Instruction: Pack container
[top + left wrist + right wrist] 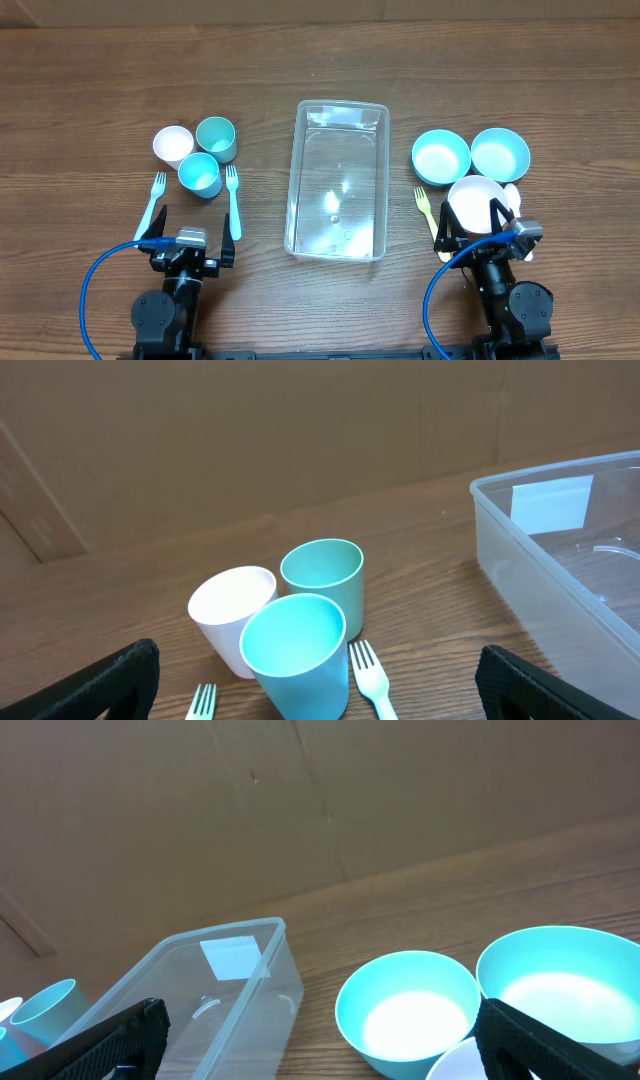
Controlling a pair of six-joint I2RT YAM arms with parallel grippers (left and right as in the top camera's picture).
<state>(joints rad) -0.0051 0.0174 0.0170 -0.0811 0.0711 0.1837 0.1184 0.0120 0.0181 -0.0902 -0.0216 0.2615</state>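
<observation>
- Our left gripper (190,243) hangs well above the near edge of the table (90,80), the arm folded back behind it. Its jaws are spread wide and grip nothing.
- It faces a white cup (172,144), a teal cup (216,138) and a blue cup (200,174), clustered together just ahead.
- Our right gripper (478,238) hangs the same way at the near right, jaws wide apart and holding nothing.
- From overhead, its fingers overlap the near rim of a white bowl (477,200).
- The container (337,180) stands upright mid-table between our two arms, well apart from both grippers. Its long side runs away from us.
</observation>
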